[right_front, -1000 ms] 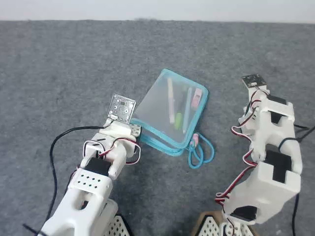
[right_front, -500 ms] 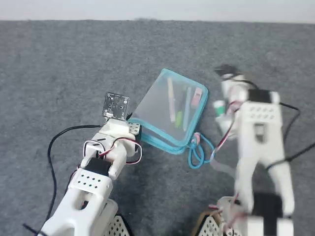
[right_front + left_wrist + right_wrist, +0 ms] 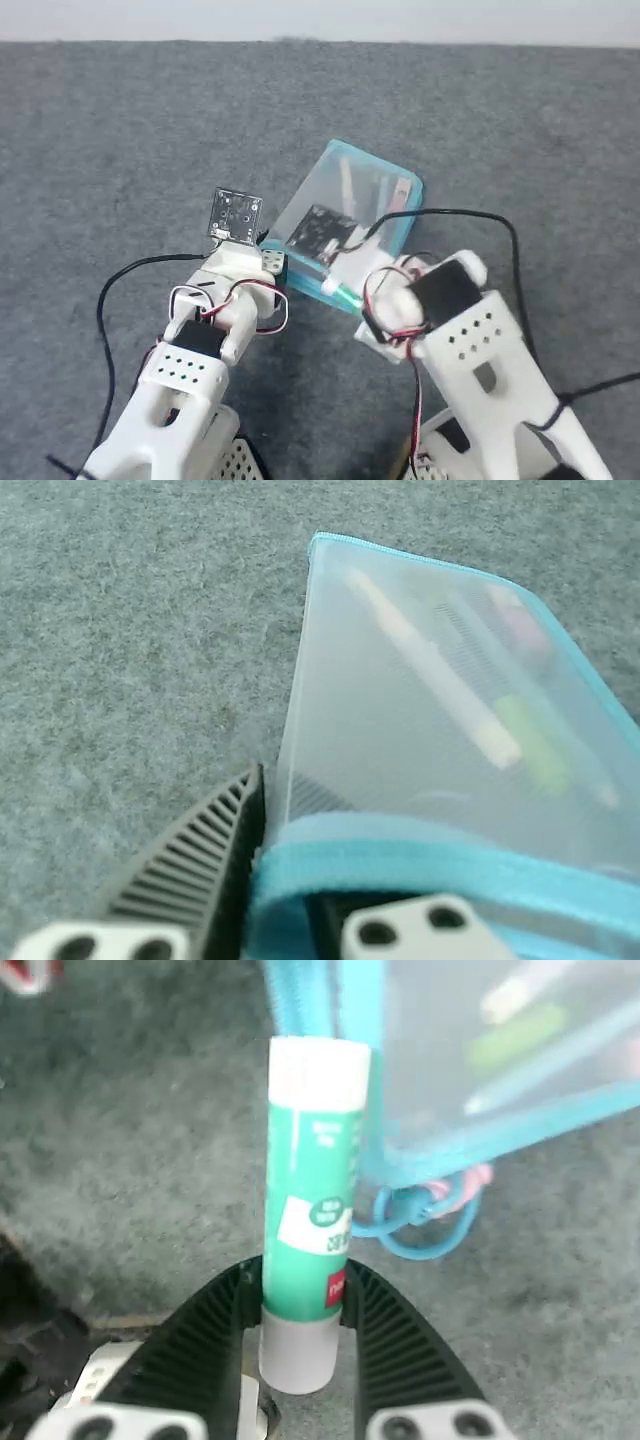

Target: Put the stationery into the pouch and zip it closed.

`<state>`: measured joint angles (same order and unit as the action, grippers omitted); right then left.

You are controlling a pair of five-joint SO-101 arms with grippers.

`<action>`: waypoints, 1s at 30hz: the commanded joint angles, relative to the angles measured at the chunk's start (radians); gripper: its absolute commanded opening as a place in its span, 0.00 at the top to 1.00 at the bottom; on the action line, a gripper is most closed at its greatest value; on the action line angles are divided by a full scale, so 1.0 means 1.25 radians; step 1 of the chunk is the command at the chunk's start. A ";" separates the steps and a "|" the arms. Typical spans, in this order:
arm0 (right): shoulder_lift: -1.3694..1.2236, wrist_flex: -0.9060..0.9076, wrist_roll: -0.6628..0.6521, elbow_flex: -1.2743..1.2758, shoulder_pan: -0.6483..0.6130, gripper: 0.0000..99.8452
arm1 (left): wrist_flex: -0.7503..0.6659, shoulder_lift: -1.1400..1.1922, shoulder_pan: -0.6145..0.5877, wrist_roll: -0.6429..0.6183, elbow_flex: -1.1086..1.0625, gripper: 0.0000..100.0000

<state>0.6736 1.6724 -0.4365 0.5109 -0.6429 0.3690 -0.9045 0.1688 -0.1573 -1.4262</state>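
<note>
A translucent pouch [image 3: 335, 180] with a teal zip edge lies mid-table, with pens and a green marker inside [image 3: 430, 680]. My left gripper [image 3: 272, 264] is shut on the pouch's near corner, pinching the teal edge [image 3: 400, 865] between its fingers [image 3: 200, 865]. My right gripper [image 3: 300, 1305] is shut on a green glue stick [image 3: 308, 1200] with a white cap. The stick [image 3: 338, 290] points at the pouch's near zip edge, between the two arms. The right arm covers much of the pouch [image 3: 500, 1050] from above. The teal zip cord [image 3: 420, 1215] with its pink pull lies beside the stick.
The table is covered in grey carpet [image 3: 120, 140], with open room to the left, right and far side. Black and red cables [image 3: 105, 310] trail from both arms. The arms' bases [image 3: 235, 460] stand at the near edge.
The right arm has swung from the table's right side across to the pouch's near edge, carrying the glue stick. The left gripper has kept its hold and barely shifted.
</note>
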 commanded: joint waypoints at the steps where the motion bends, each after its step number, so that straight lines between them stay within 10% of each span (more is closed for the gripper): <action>1: -0.029 0.012 0.005 -0.006 -0.062 0.99 | -0.027 -0.001 -0.002 0.009 0.040 0.99; 16: -0.528 -0.023 0.135 -0.376 0.170 0.99 | -0.027 -0.001 -0.001 0.015 0.040 0.99; 30: -0.794 0.078 0.253 -0.788 0.115 0.99 | -0.027 -0.001 0.080 0.061 0.024 0.99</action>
<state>-0.3314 1.7476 -0.1404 -0.3498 -0.4404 0.3690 -0.9045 0.2087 -0.1082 -1.4246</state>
